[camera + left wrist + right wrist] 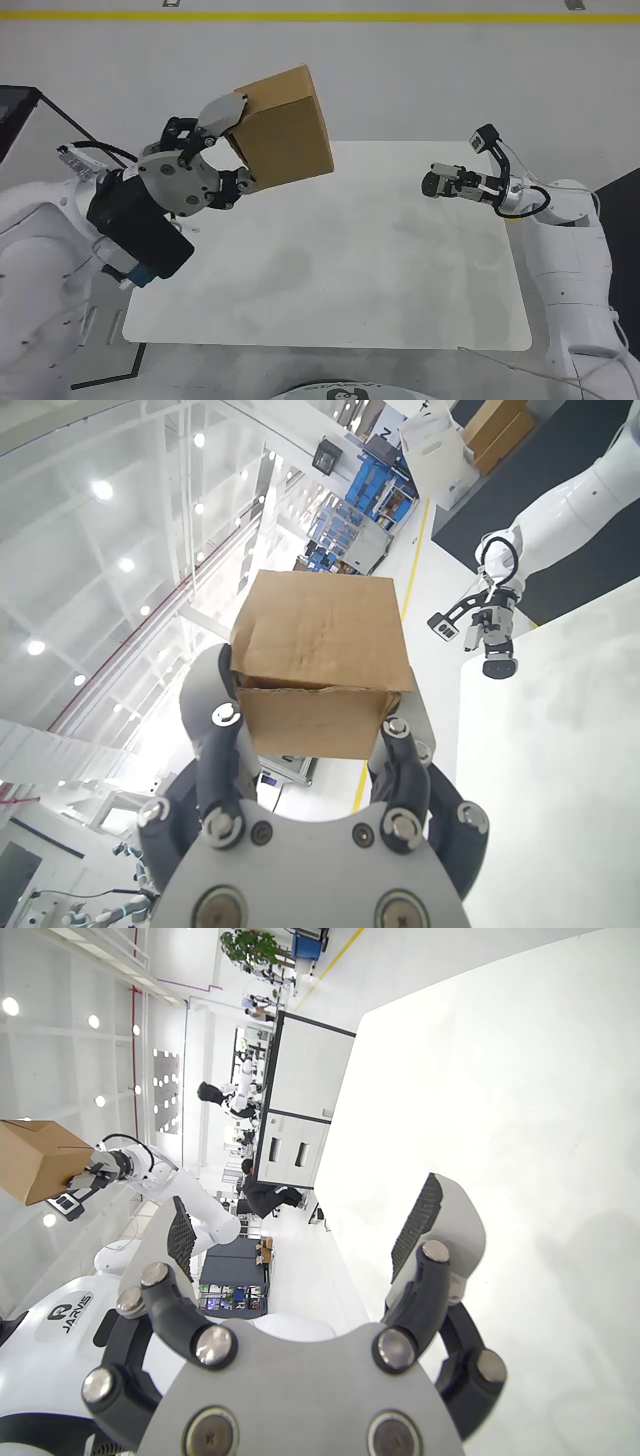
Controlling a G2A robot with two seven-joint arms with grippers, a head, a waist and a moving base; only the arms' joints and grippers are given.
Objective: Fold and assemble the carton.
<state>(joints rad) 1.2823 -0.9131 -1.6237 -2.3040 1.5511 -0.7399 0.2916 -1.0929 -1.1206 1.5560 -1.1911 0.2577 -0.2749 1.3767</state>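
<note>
carton point(285, 128): brown cardboard, folded into box shape
pose: tilted, one corner lowest
place: aloft above the table's point(400, 250) far left corner

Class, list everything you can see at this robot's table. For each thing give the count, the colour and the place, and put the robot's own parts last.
table: 1, white, below both arms
carton: 1, brown, held in the air by the table's far left corner
floor line: 1, yellow, beyond the table's far edge
left gripper: 1, grey and black, shut on the carton
right gripper: 1, grey and black, open, over the table's right side
</note>
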